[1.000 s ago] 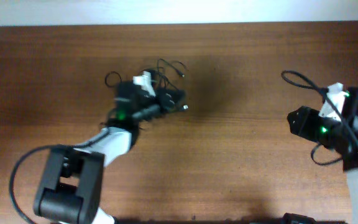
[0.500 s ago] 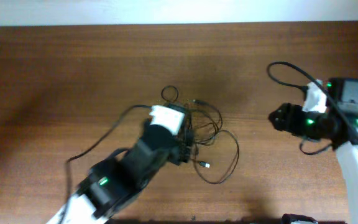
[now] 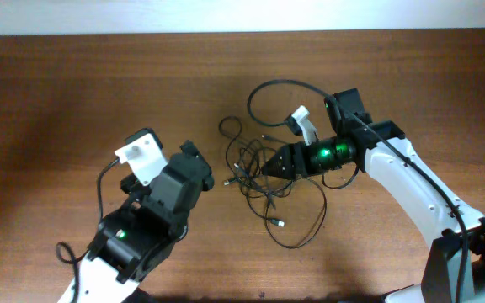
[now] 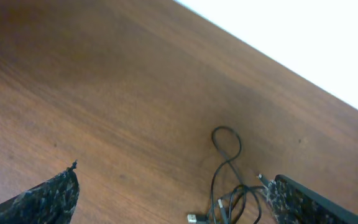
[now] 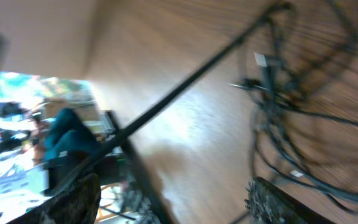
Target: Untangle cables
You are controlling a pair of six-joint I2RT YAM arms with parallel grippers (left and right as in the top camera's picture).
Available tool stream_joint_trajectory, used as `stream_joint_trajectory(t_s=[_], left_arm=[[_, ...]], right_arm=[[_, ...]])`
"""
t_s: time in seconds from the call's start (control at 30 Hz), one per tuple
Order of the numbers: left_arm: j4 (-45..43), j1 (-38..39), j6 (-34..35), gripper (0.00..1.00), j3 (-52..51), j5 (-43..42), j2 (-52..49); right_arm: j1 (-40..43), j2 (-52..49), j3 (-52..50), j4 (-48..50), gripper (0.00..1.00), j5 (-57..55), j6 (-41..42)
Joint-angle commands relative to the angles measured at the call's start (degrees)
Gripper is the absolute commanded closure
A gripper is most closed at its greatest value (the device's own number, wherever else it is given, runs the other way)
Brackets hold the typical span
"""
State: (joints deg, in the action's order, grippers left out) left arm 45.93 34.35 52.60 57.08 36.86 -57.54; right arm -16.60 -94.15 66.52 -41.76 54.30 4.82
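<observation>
The cables [image 3: 263,181] lie as a loose black tangle in the middle of the brown table, with one wide loop reaching toward the front and a small silvery plug [image 3: 278,224] below it. My left gripper [image 3: 199,167] stands open just left of the tangle and holds nothing. In the left wrist view the cables [image 4: 227,180] lie close to the right finger of the open left gripper [image 4: 173,180]. My right gripper [image 3: 268,168] points left into the tangle's right side. The blurred right wrist view shows the right gripper [image 5: 166,193] open, with the cables [image 5: 278,99] ahead of it.
A thicker black cord [image 3: 268,88] loops from the right arm behind the tangle and crosses the right wrist view as a dark cord [image 5: 185,87]. Another cord [image 3: 103,181] trails from the left arm. The table's far edge meets a white wall [image 3: 242,17].
The left gripper has opened, let go of the cables and drawn back to the left. The right arm has swung in from the right edge to the tangle, its jaws wider.
</observation>
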Motion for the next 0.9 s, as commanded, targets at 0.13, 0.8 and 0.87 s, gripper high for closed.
stream_joint_trajectory(t_s=[0.13,0.8,0.87], left_arm=[[-0.63,-0.28,11.41,0.01,0.35,-5.27,-8.22],[-14.40,-14.32,-5.62,0.01,0.35,-44.04,-23.93],[-13.77,-15.74,-6.34,0.01,0.35,-43.93,-24.09]], right_arm=[[-0.22,-0.35,0.57,3.85,0.25,12.22,-1.60],[-0.20,3.48,15.28,-11.37,0.31,-9.55,-1.18],[1.22,3.48,15.28,-14.08,0.08,-28.48,0.87]])
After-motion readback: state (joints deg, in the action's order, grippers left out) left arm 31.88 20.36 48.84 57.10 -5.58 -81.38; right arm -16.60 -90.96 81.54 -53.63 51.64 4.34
